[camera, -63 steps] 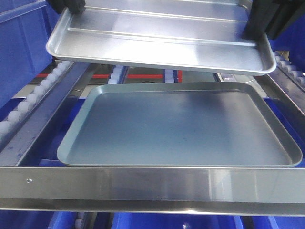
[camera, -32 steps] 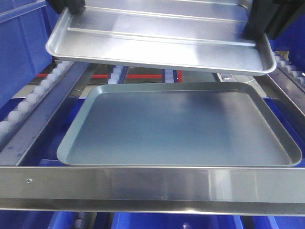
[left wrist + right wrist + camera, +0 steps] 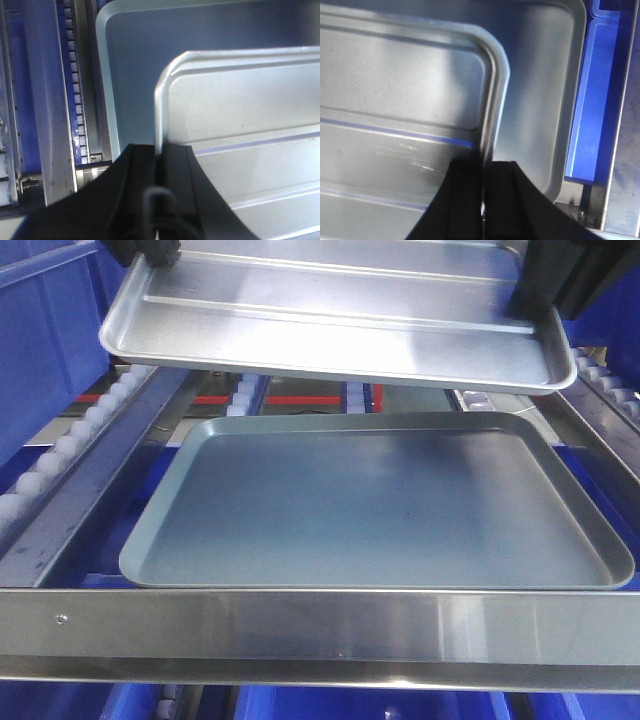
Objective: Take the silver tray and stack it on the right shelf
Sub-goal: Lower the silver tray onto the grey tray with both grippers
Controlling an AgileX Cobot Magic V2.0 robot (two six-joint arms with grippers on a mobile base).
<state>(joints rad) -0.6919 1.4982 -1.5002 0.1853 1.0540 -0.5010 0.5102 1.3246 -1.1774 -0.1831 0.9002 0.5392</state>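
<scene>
My left claw [image 3: 159,167] and right claw [image 3: 485,175] each clench a side rim of the shiny ribbed rectangular silver metal tray [image 3: 340,330]. It hangs in the air above the dull matte-grey smooth tray [image 3: 380,510] lying on the steel roller shelf [image 3: 320,625].

Front view: the top edge cuts off the far rim of the silver tray [image 3: 340,330]. The left pincer [image 3: 150,252] and right pincer [image 3: 540,285], at that tray's left and right rims, show only dark tips; their bodies lie out of frame. The rollers [image 3: 245,392] beneath the silver tray are mostly covered.

Wrist views: each pincer is a dark, blurred mass, and the rim section clamped inside it is hidden. The silver tray largely covers the grey tray [image 3: 150,50] under it and itself runs off frame.
</scene>
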